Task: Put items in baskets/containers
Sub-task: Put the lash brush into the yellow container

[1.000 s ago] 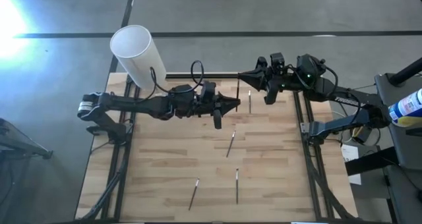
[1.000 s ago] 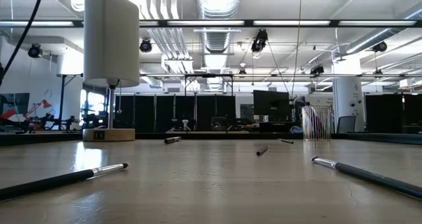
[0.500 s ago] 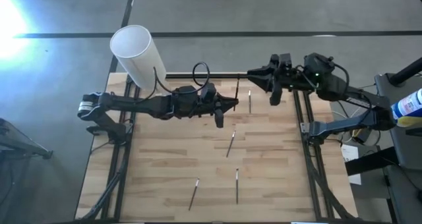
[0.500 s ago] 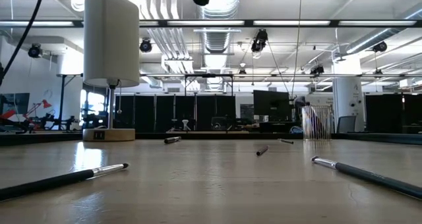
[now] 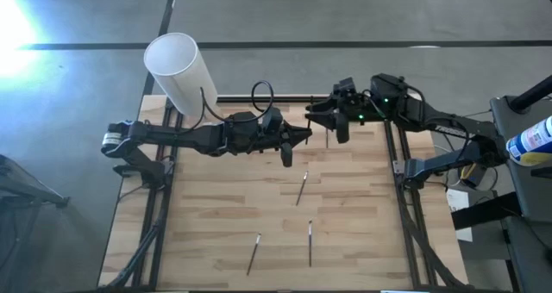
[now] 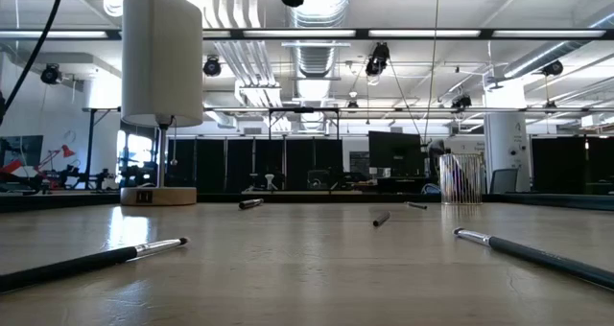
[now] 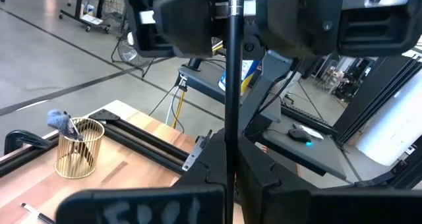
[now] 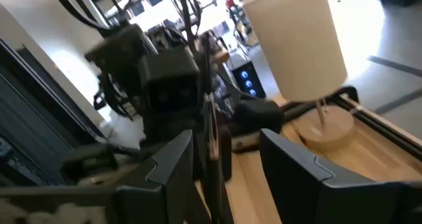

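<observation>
My left gripper (image 5: 304, 136) is raised above the table's far middle, shut on a thin dark stick (image 7: 231, 105) with a silvery band near its far end. My right gripper (image 5: 310, 114) is open. Its fingers (image 8: 175, 161) stand on either side of that stick's far end without plainly touching it. The container, a small gold wire cup (image 7: 78, 147), stands near the table's far right corner with a fluffy-tipped stick in it, and it also shows in the low view as the cup (image 6: 463, 179). More sticks (image 5: 302, 188) lie flat on the tabletop. My left gripper pinches the stick's lower part (image 7: 229, 174) between its two fingers. The fingers come level from the table's left and lie across the stick. The stick is lifted clear of the table and reaches from the fingers toward the far edge.
A tall white cylinder (image 5: 177, 69) on a round wooden base stands at the far left corner. Loose sticks lie at the near middle (image 5: 310, 240), beside it (image 5: 254, 253) and near the far edge (image 5: 326, 131). Bare wood lies on the table's left half.
My right gripper drew back toward the table's right edge and opened. It then came back toward the held stick and now stands around its far end. My left gripper has kept the stick in place.
</observation>
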Robot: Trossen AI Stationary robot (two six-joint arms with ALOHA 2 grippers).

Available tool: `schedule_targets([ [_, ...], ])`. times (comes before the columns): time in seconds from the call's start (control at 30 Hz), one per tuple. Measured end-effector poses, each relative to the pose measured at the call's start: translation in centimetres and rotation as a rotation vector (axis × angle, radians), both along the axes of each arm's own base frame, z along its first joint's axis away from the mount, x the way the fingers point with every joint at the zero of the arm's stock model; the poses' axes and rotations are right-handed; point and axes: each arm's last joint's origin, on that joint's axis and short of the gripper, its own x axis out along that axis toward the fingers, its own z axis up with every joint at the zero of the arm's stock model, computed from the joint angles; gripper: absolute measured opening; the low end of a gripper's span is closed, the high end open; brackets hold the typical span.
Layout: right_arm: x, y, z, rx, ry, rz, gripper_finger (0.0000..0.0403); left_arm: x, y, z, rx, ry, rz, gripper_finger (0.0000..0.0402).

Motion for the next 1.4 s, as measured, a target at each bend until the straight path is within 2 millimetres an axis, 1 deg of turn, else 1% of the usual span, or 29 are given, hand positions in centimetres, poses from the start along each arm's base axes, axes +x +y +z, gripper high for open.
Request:
schedule_targets([
  [0.07, 0.2, 0.0, 0.1, 0.007, -0.020, 0.000, 0.0154, 0.0, 0.0, 0.0, 0.001, 0.001, 0.000, 0.0009],
  [0.17, 0.3, -0.1, 0.2, 0.006, -0.029, -0.001, 0.0126, 0.0, 0.0, -0.1, 0.001, 0.011, 0.000, 0.0009],
  [0.27, 0.2, 0.0, 0.2, -0.002, -0.031, 0.000, 0.0084, 0.0, 0.0, -0.2, 0.001, 0.019, 0.000, 0.0011],
  [0.4, 0.0, 0.0, 0.4, -0.036, -0.038, 0.001, 0.0023, 0.0, 0.0, -0.2, -0.005, 0.018, 0.000, 0.0025],
  [0.53, -0.5, 0.0, 0.6, -0.061, -0.036, -0.050, 0.0017, 0.0, 0.4, -0.3, -0.039, 0.017, 0.021, 0.0046],
  [0.7, -2.8, -0.8, 0.6, -0.155, 0.051, -0.212, 0.0015, -0.1, 1.1, -0.7, -0.057, 0.057, 0.040, 0.0065],
  [0.83, -4.7, -2.0, -0.4, -0.211, 0.144, -0.335, 0.0015, 0.0, 1.3, -0.8, -0.007, 0.071, -0.060, 0.0067],
  [0.93, -5.9, -3.5, -2.1, -0.242, 0.220, -0.436, 0.0014, 0.0, 1.5, -0.8, 0.007, 0.073, -0.102, 0.0065],
  [1.07, -7.2, -6.1, -5.8, -0.253, 0.356, -0.556, 0.0014, -0.1, 1.8, -1.0, 0.021, 0.078, -0.104, 0.0050],
  [1.27, -9.5, -9.8, -10.8, -0.319, 0.469, -0.716, 0.0013, -0.9, 1.8, -3.0, 0.008, 0.121, -0.105, 0.0008],
  [1.4, -11.2, -11.4, -13.1, -0.384, 0.520, -0.820, 0.0013, -1.8, 1.7, -3.9, -0.003, 0.119, -0.099, 0.0002],
])
